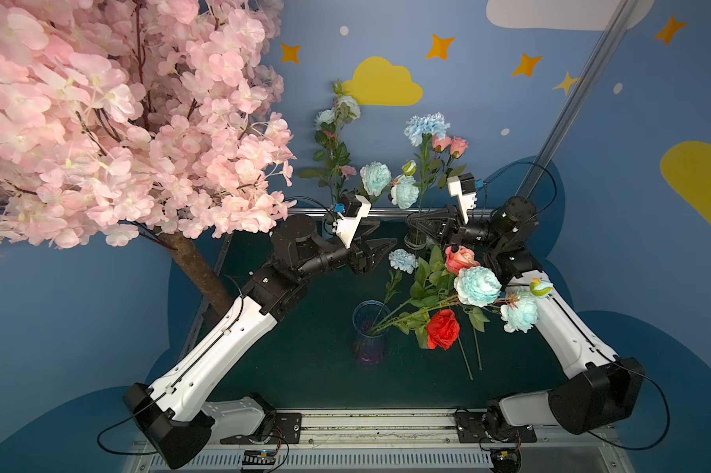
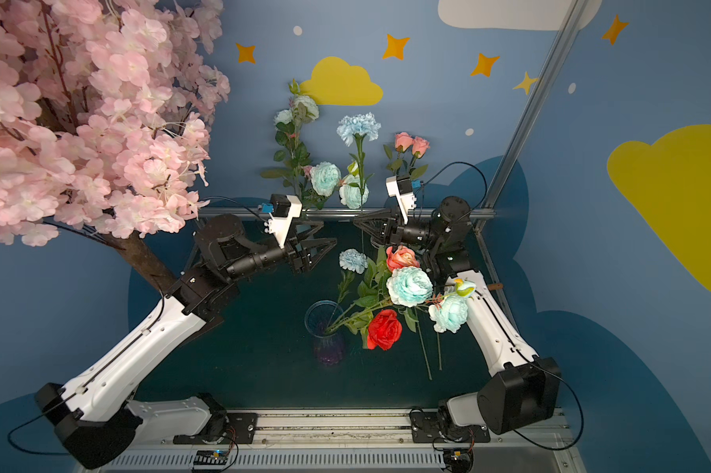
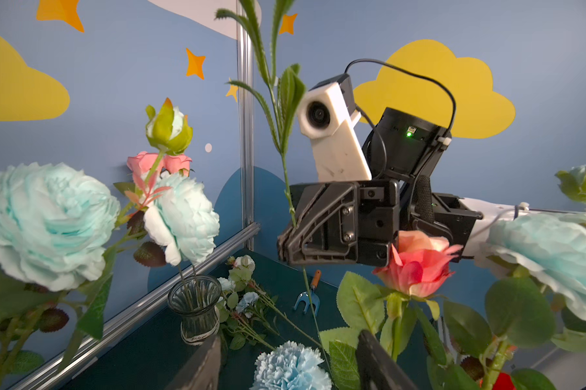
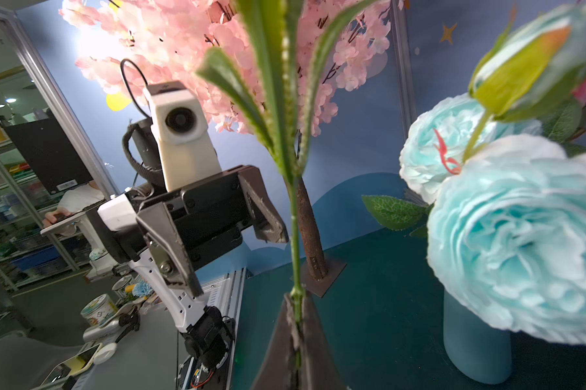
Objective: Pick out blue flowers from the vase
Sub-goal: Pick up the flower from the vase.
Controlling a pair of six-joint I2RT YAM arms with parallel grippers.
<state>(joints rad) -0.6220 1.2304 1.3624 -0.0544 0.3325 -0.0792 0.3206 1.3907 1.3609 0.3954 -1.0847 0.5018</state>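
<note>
The glass vase (image 1: 369,327) (image 2: 324,327) stands mid-table and leans its stems to the right: large aqua blue flowers (image 1: 477,286) (image 2: 409,286), a small blue carnation (image 1: 403,260) (image 3: 291,368), a red rose (image 1: 443,329) and a salmon rose (image 1: 460,259). My right gripper (image 1: 413,223) (image 4: 296,324) is shut on the upright green stem (image 4: 293,236) of a blue carnation (image 1: 426,127) (image 2: 358,127) near the back rail. My left gripper (image 1: 380,239) (image 3: 289,368) is open just beside that stem, with nothing between its fingers (image 3: 200,364).
A big pink blossom tree (image 1: 99,123) fills the left; its trunk (image 1: 198,266) stands behind my left arm. At the back, a blue vase (image 4: 477,344) holds aqua flowers (image 1: 375,178), and there is a small glass vase (image 3: 195,310). Loose stems (image 1: 468,356) and a garden fork (image 3: 306,299) lie on the table.
</note>
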